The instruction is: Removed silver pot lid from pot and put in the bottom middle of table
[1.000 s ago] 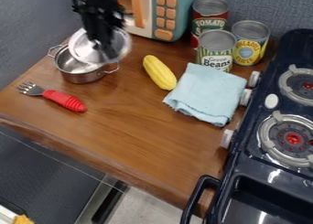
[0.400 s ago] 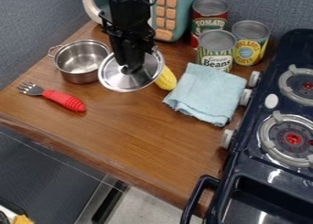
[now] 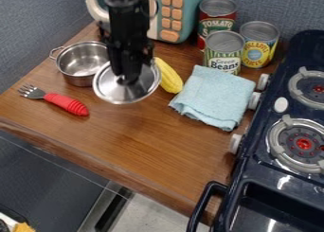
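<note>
Tabletop (image 3: 145, 131) of brown wood sits beside blue-grey walls (image 3: 38, 32); above it, the claw (image 3: 129, 78) grips the silver lid (image 3: 120, 95).

Lighting: fairly bright, mostly even, diffuse look; src dir can't be pinned down. Pot (image 3: 79, 79) has glints on rim + inner wall. Lid (image 3: 116, 94), just right of pot, shows pale refl bands w/ darker patches. Table (image 3: 145, 136) below/right of pot: soft, low-contrast sheen. Faint shadow along fork (image 3: 65, 103), below pot; darker under lower edge of cloth (image 3: 212, 96), well right of pot. Stove (image 3: 288, 193), far right of pot: dark gloss w/ small hard white glare spots.
</note>
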`<state>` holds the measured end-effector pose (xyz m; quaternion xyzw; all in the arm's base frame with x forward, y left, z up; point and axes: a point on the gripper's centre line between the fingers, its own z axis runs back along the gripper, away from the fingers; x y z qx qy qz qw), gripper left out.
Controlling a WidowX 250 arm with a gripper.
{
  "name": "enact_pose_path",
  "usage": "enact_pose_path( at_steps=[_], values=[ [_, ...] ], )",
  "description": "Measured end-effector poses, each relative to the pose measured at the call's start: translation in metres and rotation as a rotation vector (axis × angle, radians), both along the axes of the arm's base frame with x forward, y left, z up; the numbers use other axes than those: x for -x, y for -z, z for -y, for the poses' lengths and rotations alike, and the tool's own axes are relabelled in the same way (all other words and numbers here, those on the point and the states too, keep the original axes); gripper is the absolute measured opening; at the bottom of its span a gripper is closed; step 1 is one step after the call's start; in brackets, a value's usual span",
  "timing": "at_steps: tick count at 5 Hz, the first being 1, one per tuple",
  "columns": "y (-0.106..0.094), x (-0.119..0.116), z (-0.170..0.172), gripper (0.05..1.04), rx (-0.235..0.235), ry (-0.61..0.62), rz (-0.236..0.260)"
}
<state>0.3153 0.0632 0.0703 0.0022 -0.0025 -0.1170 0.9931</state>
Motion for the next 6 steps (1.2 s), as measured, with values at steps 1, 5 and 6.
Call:
enact_pose_path(
  at_steps=[1, 5, 6],
  values=[
    [0.019, 0.004, -0.007, 0.274, -0.019, 0.014, -0.062],
    [0.046, 0.024, -0.011, 0.274, -0.028, 0.039, -0.077],
    [0.051, 0.026, -0.004, 0.274, -0.024, 0.071, -0.069]
  ],
)
